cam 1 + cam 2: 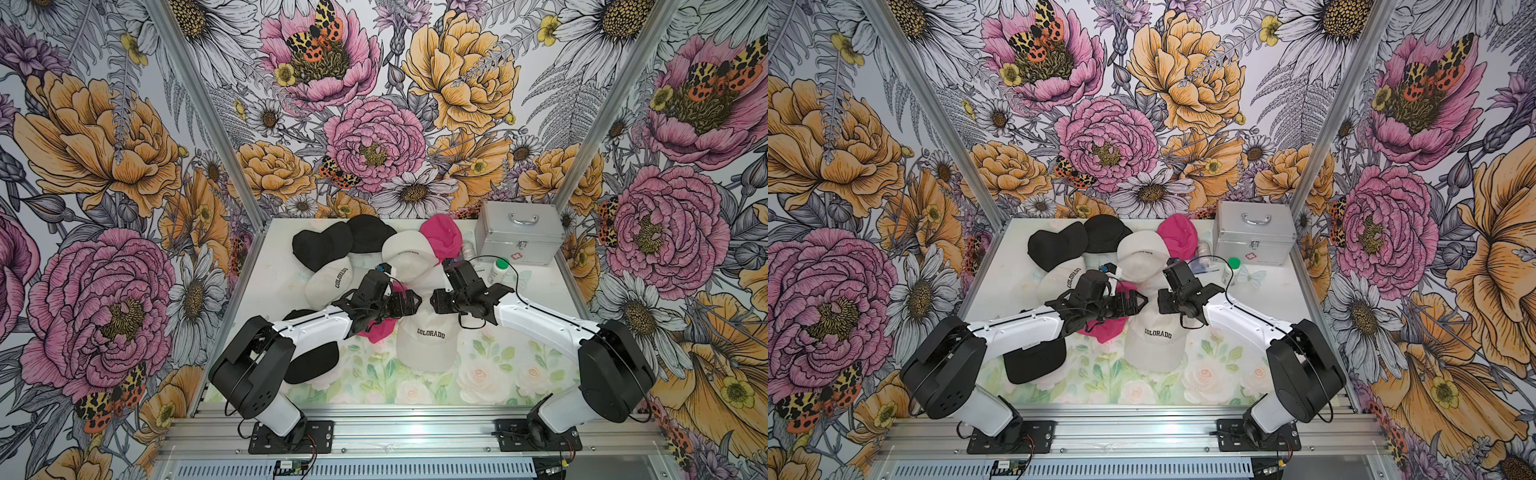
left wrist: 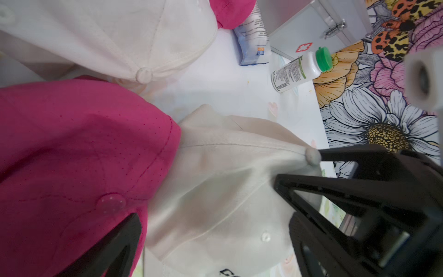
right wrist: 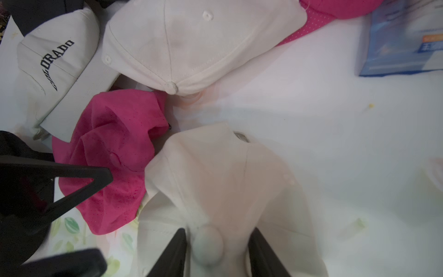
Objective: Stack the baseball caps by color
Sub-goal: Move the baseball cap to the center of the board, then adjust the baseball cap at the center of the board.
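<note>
A cream-white "COLORADO" baseball cap (image 1: 428, 343) lies front centre, its crown (image 3: 223, 172) pulled up into a peak. My right gripper (image 3: 217, 249) is open, its fingers on either side of the cap's top button (image 3: 208, 247). My left gripper (image 2: 215, 239) is wide open over the same crown, one finger (image 2: 119, 242) above a hot pink cap (image 2: 72, 148). In both top views the two grippers (image 1: 417, 305) (image 1: 1160, 305) face each other tip to tip. Two black caps (image 1: 320, 247), a white cap (image 1: 409, 253), a pink cap (image 1: 442, 237) and another "COLORADO" cap (image 1: 330, 282) lie behind. Another black cap (image 1: 309, 361) is at the front left.
A silver case with a handle (image 1: 515, 239) stands at the back right. A white bottle with a green lid (image 1: 498, 269) lies in front of it, and a blue and white packet (image 2: 254, 40) lies beside the pink cap. Metal posts flank the table.
</note>
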Controlling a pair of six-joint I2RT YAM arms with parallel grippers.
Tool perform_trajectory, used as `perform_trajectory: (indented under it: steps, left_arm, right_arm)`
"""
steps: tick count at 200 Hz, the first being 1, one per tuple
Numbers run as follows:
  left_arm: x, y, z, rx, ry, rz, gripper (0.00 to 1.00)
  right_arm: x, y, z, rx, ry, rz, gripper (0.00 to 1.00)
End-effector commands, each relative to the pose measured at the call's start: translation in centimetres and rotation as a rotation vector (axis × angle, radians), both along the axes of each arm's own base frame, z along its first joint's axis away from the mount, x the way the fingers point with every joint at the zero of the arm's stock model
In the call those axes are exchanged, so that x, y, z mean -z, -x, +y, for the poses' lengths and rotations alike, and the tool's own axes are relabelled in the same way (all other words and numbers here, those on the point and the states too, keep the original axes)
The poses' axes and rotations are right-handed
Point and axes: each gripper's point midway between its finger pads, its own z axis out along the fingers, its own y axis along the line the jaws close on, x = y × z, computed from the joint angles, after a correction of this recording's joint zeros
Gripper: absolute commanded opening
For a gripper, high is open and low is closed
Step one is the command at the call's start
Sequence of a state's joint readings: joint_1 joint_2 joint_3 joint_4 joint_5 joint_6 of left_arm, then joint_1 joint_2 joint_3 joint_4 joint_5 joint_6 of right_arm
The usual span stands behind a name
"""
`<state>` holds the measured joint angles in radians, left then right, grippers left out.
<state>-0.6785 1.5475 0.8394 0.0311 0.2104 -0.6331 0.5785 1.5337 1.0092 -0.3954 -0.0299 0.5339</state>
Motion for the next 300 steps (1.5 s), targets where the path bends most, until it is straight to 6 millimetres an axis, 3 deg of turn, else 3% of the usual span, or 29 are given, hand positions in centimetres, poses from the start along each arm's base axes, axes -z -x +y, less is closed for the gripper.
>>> perform_trajectory:
  steps: [1,21,47,66,81,116,138,160,187,221,264,286,300]
  left_arm:
    - [-1.0,2.2,-1.1,0.11,0.004,-0.056,0.99]
    - [-2.1,5.0,-3.2,0.232,-0.04,-0.113,0.99]
    - [-0.9,10.4,-6.5,0.434,-0.176,-0.153,0.99]
    - [1.4,13.3,-8.2,0.545,-0.252,-0.128,0.99]
    - [2.5,14.5,-9.2,0.589,-0.267,-0.11,0.99]
    - [5.0,14.3,-8.7,0.576,-0.26,-0.074,0.99]
    - [7.3,13.6,-7.4,0.53,-0.196,-0.015,0.99]
    - [8.1,13.7,-6.8,0.536,-0.202,-0.009,0.99]
    - [9.0,13.8,-6.1,0.533,-0.182,0.005,0.99]
    - [10.3,13.8,-5.3,0.51,-0.191,0.038,0.99]
    - [10.7,13.8,-5.5,0.51,-0.188,0.046,0.99]
    - [10.7,13.9,-5.6,0.512,-0.181,0.045,0.99]
    - [10.8,13.9,-5.5,0.509,-0.179,0.044,0.99]
  right_arm:
    - [-3.1,-1.5,0.5,0.008,-0.073,-0.073,0.75]
    - [-4.5,-1.8,-0.3,-0.049,-0.113,-0.093,0.99]
    - [-4.6,-3.4,-2.2,-0.121,-0.165,-0.084,0.99]
    - [-3.9,-4.1,-1.7,-0.231,-0.218,-0.05,0.99]
    - [-3.1,-4.3,-0.4,-0.325,-0.235,-0.01,0.99]
    - [-1.5,-3.5,2.2,-0.464,-0.251,0.075,0.99]
    - [-0.2,-2.7,2.7,-0.494,-0.236,0.107,0.99]
    - [0.4,-1.5,3.3,-0.541,-0.255,0.149,0.98]
    - [-0.9,0.4,3.7,-0.607,-0.308,0.17,0.94]
    - [-4.0,2.4,3.6,-0.638,-0.357,0.149,0.87]
    - [-7.2,3.8,4.4,-0.666,-0.432,0.123,0.64]
    - [-6.8,3.8,4.2,-0.65,-0.393,0.116,0.64]
    - [-5.2,1.8,2.6,-0.534,-0.256,0.098,0.79]
